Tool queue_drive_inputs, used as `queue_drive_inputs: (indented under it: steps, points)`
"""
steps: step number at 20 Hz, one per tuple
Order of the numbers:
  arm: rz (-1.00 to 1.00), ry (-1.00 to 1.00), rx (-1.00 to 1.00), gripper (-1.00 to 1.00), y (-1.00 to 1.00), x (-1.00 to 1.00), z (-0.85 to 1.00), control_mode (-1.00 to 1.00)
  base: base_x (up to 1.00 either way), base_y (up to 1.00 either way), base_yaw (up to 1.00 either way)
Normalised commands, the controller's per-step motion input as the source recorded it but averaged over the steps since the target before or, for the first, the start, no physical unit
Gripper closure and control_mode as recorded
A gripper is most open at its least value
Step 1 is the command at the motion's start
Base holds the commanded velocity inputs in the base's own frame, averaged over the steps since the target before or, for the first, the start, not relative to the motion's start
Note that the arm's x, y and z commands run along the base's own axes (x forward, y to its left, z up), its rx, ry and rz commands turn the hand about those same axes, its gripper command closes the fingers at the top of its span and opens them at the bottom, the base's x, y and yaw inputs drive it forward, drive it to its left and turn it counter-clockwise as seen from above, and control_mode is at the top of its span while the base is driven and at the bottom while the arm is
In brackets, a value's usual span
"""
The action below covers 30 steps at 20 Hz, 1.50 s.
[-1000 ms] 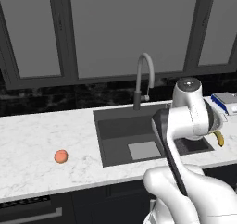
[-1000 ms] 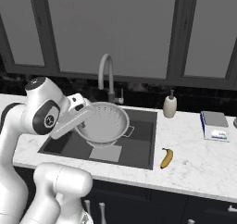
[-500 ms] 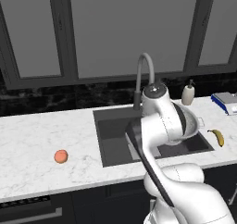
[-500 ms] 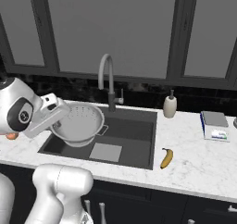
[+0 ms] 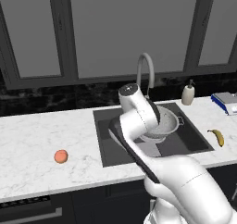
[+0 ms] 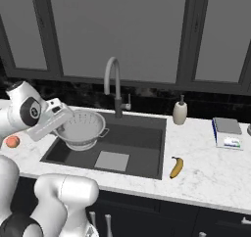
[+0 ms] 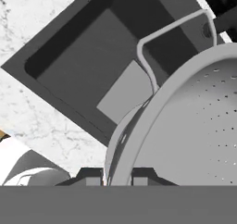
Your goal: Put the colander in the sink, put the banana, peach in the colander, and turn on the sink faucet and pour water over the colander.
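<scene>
Right base view has the gripper (image 6: 62, 119) clamped on the colander (image 6: 82, 128) rim over the sink (image 6: 147, 155), lowering it inside comes next

A white marbled counter (image 6: 206, 177) carries a recessed dark sink (image 6: 142, 148). On it, at the sink's 3 o'clock in the right base view, lies a banana (image 6: 176, 167); a peach (image 5: 60, 156) rests at 9 o'clock; a soap dispenser (image 6: 180, 112) and a blue-and-white box (image 6: 226, 132) stand toward 2 o'clock

You are in a kitchen: marble worktop (image 6: 206, 172), recessed sink (image 6: 142, 138), gooseneck faucet (image 6: 113, 84), soap dispenser (image 6: 180, 112).
</scene>
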Motion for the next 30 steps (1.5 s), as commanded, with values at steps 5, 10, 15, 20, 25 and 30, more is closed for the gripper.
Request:
queue_drive_inputs:
  steps: [5,10,15,20,25,30]
  points:
    - [0.00,0.21,-0.04,1.00,0.04,0.82,-0.49,-1.00,0.00,0.00,0.00]
    - [0.00,0.05,-0.09,1.00,0.00,0.58,-0.59,-1.00,0.00,0.00,0.00]
    - [0.00,0.00,-0.07,1.00,0.00,0.38,-0.72,-1.00,0.00,0.00,0.00]
    - [0.00,0.00,-0.02,1.00,-0.07,0.29,-0.67,-1.00,0.00,0.00,0.00]
    - [0.00,0.00,0.00,1.00,-0.19,0.30,-0.48,-1.00,0.00,0.00,0.00]
    - [0.00,-0.01,0.00,1.00,-0.26,0.08,-0.42,-1.00,0.00,0.00,0.00]
